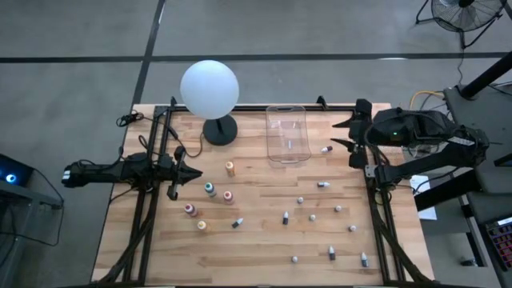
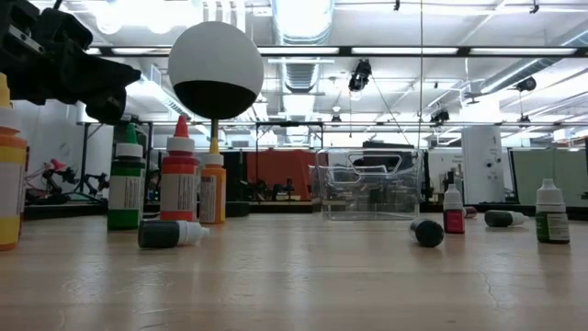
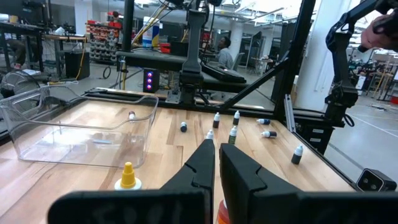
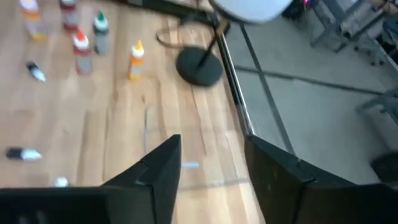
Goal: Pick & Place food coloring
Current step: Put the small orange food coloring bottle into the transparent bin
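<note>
Yellow bottle (image 2: 9, 175) up front, L gripper (image 1: 194, 172) fingers together, R gripper (image 1: 342, 133) fingers apart, holding nothing.

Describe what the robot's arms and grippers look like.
Both arms are dark, jointed and glossy black. The left gripper ends in two tapered, wedge-shaped black fingers. The right gripper has broad flat black fingers, with a small green light on its wrist housing.

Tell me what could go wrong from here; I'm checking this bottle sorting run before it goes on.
The taller food coloring bottles stand close together near the shut left gripper, so reaching for one could topple its neighbours. Several small bottles lie on their sides and may roll when nudged. The right gripper, fingers parted, hovers beside the clear bin and could bump its wall.
</note>
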Controlling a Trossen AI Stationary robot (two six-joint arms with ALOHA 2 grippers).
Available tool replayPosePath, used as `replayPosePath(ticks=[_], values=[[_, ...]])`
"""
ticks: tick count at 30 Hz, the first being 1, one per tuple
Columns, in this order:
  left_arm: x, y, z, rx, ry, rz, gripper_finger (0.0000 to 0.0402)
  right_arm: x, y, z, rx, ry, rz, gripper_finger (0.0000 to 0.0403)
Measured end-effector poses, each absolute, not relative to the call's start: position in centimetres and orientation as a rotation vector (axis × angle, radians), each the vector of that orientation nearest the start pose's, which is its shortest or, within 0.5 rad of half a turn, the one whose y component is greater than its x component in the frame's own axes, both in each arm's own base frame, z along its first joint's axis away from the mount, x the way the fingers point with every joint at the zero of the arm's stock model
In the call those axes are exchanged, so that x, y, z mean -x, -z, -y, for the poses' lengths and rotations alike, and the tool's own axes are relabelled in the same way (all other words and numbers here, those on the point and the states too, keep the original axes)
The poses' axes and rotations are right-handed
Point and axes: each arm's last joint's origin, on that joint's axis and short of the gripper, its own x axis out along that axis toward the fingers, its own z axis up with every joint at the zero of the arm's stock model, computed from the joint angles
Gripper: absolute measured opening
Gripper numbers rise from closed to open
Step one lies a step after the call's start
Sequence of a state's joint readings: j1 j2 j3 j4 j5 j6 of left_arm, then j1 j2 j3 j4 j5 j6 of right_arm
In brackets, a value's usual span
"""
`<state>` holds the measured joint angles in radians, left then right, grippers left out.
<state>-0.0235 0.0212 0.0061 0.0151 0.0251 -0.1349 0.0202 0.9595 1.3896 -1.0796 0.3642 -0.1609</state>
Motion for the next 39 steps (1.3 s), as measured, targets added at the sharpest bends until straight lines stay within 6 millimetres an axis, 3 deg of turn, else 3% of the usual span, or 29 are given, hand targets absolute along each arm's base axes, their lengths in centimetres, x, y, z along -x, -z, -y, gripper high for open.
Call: replayPosePath(ticks=[23,29,39], values=[[-9.9,-16.5,0.3,0.135,0.048,-0.003,0.0,-18.3,-44.5,3.7,0.409,0.28,-1.114,0.0187],[-9.9,-16.5,0.3,0.135,0.048,-0.004,0.0,-19.0,-44.2,5.0,0.457,0.273,-1.203,0.0187],[-9.9,-16.5,0.3,0.135,0.048,-0.004,0.0,-20.6,-42.0,7.1,0.642,0.12,-1.365,0.0187]])
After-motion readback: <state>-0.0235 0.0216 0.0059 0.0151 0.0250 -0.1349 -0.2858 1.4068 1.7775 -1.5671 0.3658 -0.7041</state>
